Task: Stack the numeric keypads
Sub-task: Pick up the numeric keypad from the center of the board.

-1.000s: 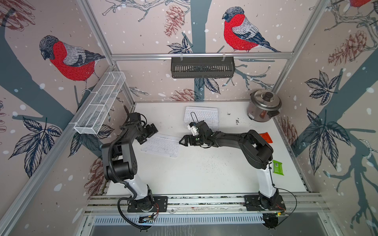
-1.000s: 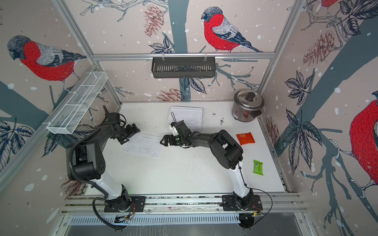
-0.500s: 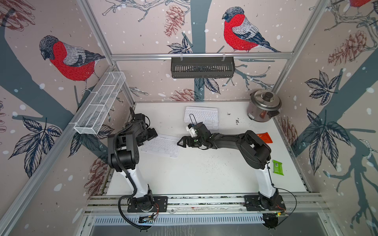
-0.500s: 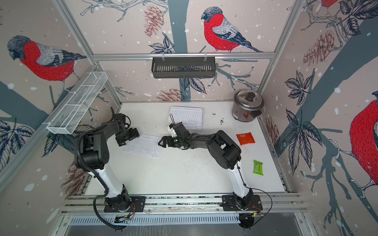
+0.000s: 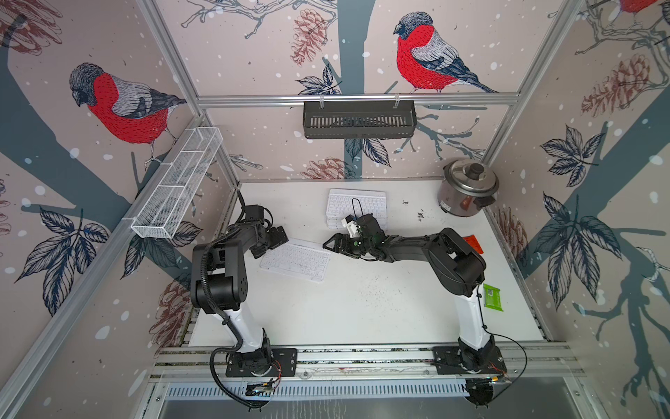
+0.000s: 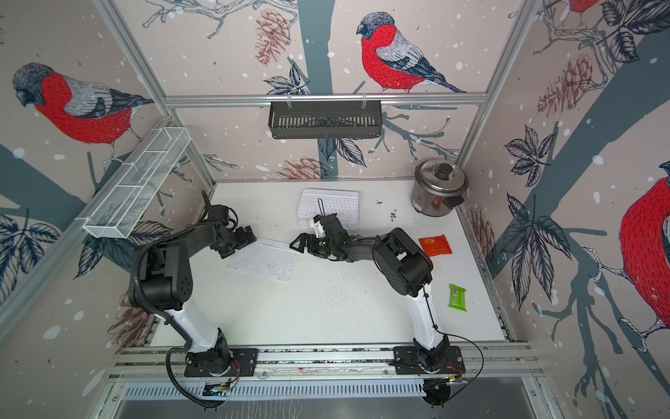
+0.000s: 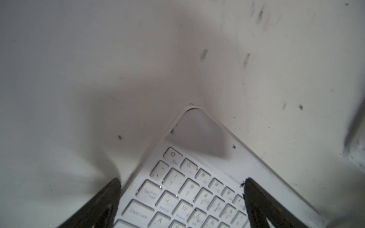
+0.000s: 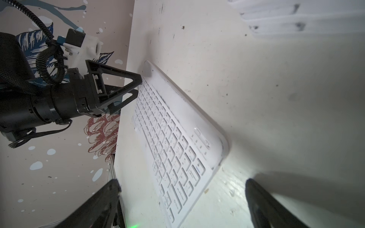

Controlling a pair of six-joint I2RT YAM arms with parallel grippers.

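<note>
White keypad [image 5: 295, 260]: laid flat on table [image 5: 362, 312], near the keypad stack [image 5: 357, 203]. Left gripper [image 5: 273, 244]: jaws spread wide over its corner, nothing held. Right gripper [image 5: 329, 245]: spread wide beside its opposite end, empty.

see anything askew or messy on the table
One keypad lies skewed mid-table, apart from the squared stack at the back. Dark crumbs are scattered on the table beside the cooker.
</note>
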